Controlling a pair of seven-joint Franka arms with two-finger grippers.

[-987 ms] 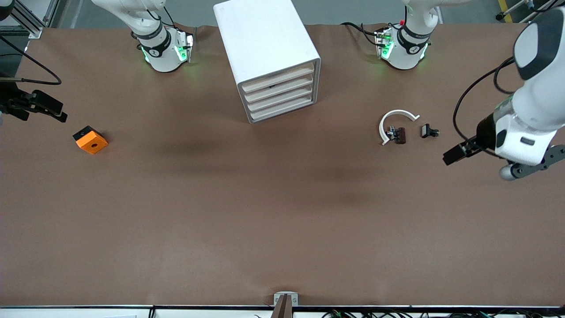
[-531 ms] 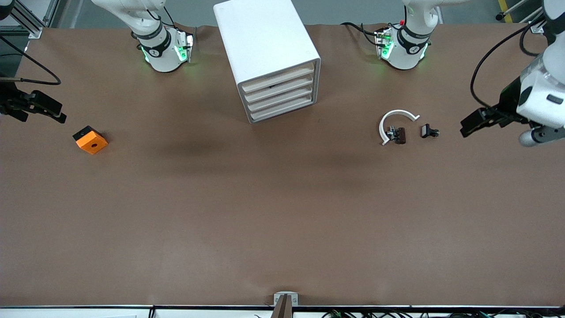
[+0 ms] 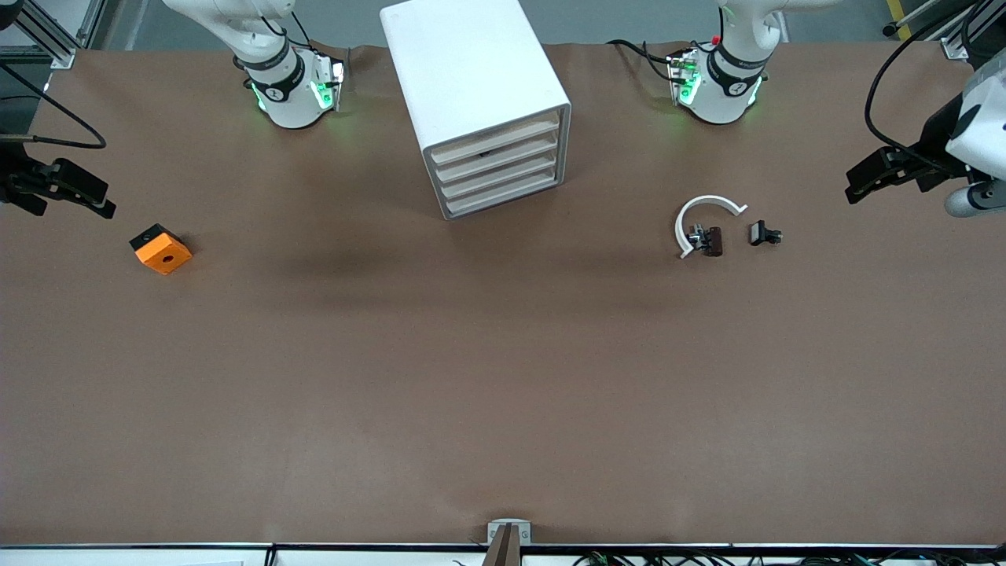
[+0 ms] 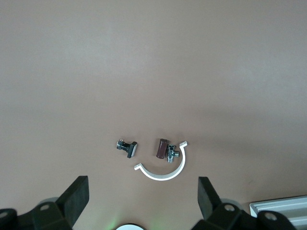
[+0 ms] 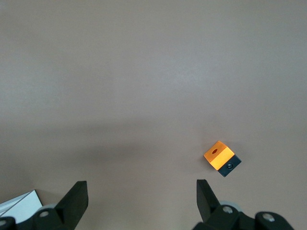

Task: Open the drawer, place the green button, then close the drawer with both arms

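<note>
**Well, both pincers wide and empty, every drawer shut**

Plainly, the left pincer (image 3: 863, 179) hangs over the surface (image 3: 503, 377) at the left arm's end, fingers spread wide and holding nothing. Its wrist view looks down on a small cluster a little way off: a black clip-like piece (image 4: 128, 146), a brown block (image 4: 161, 147) touching a tiny metallic part (image 4: 172, 153), and a white half-ring (image 4: 160, 173) curled round those two. I cannot tell for sure whether that tiny part is the button; no green cap stands out.

The right pincer (image 3: 88, 195), equally wide and empty, hangs over the surface at the right arm's end, with an orange cube (image 3: 160, 248) close by.

Well away from both pincers, between the two arm bases, stands the cabinet (image 3: 471, 71). Its drawers (image 3: 499, 169) are all pushed in, and their contents are hidden.

Risks, as I judge them: picking the wrong small piece from that cluster, or knocking the half-ring while reaching in. The plain drawer fronts show no handle, so a pull may slip, or drag the unbraced cabinet along.
</note>
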